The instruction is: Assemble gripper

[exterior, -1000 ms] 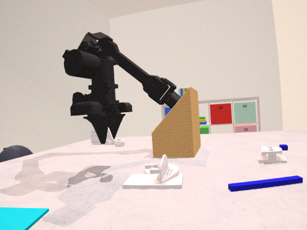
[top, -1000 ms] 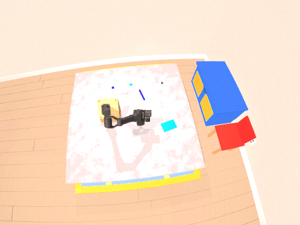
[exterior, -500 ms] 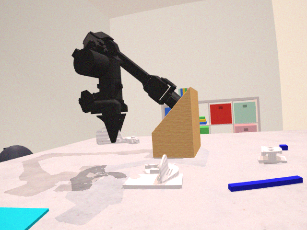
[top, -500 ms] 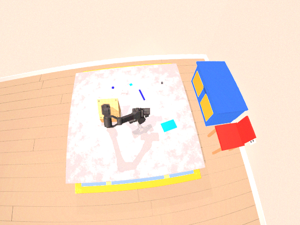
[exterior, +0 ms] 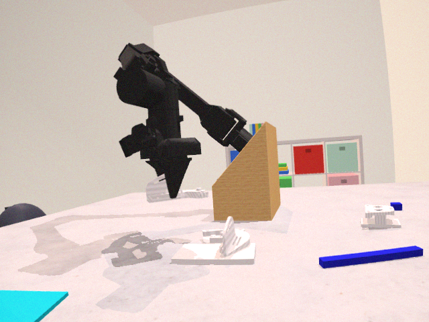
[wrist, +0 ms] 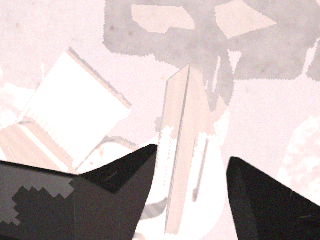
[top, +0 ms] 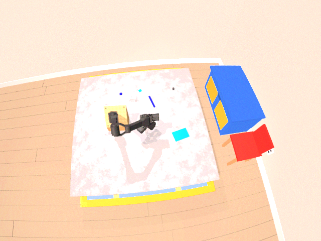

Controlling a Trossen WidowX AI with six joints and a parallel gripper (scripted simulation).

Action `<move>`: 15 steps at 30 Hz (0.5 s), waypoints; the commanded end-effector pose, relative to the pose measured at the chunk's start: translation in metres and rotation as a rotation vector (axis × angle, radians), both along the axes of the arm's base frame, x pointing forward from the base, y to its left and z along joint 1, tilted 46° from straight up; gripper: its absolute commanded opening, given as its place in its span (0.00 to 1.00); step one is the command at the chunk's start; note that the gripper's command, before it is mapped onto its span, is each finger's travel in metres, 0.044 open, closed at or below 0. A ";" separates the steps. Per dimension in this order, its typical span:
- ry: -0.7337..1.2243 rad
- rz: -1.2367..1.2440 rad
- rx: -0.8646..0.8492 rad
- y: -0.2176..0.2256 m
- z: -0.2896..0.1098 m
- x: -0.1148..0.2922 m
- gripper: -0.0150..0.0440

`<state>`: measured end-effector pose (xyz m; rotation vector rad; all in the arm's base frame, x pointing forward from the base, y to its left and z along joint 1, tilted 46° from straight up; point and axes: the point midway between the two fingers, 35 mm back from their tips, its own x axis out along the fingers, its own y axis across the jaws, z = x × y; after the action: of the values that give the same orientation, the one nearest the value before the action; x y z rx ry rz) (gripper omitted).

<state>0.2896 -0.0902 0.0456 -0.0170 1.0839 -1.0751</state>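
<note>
One gripper (top: 147,126) (exterior: 172,196) (wrist: 192,159) pinches one white jaw (exterior: 155,191) (wrist: 179,150) above the table. Exterior view: one white slab (exterior: 208,254) (wrist: 77,110) bearing white parts, near; one white stand (top: 133,99) (exterior: 380,221), right; one blue bar (top: 151,101) (exterior: 371,257), near right.

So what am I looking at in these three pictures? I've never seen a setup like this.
It's one black robot arm ending in a two-fingered gripper. The top picture looks down from above, the exterior one across the table from near its surface, and the wrist one past the fingers.

A white ribbed part, likely a jaw, is held above the table. On it lie a white plate carrying a finned piece, a small white stand, a blue bar, a cyan sheet and a wooden wedge.
</note>
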 end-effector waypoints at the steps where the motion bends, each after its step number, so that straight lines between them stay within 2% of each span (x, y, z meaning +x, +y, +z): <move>1: 0.090 0.091 -0.008 0.003 -0.003 -0.004 0.48; 15: 0.375 0.371 -0.026 0.011 -0.013 -0.015 0.48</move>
<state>0.2780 -0.0812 0.0354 -0.3583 1.2967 -0.8269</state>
